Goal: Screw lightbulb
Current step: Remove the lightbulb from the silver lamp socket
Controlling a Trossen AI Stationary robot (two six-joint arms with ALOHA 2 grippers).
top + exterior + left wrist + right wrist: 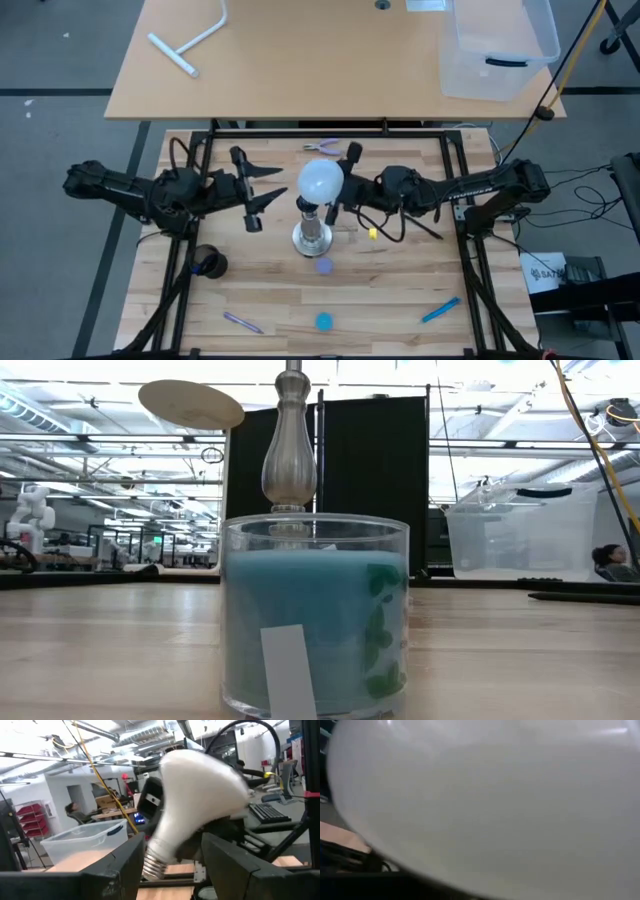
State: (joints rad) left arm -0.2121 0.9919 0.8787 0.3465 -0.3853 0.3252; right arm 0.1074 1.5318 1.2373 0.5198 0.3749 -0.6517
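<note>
Right gripper (338, 190) clamps the lightbulb (321, 181) by its white globe above the socket stand (313, 236) near the tabletop's middle, the left gripper (262, 190) spread open beside it; light, slippery, fragile glass wants gentle pressure at the widest part.

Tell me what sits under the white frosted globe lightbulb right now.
In the high view, the white frosted globe lightbulb hangs over the silvery socket stand, whose round base shows below it. The bulb covers the socket top, but the left wrist view shows the screw base has not entered.
</note>
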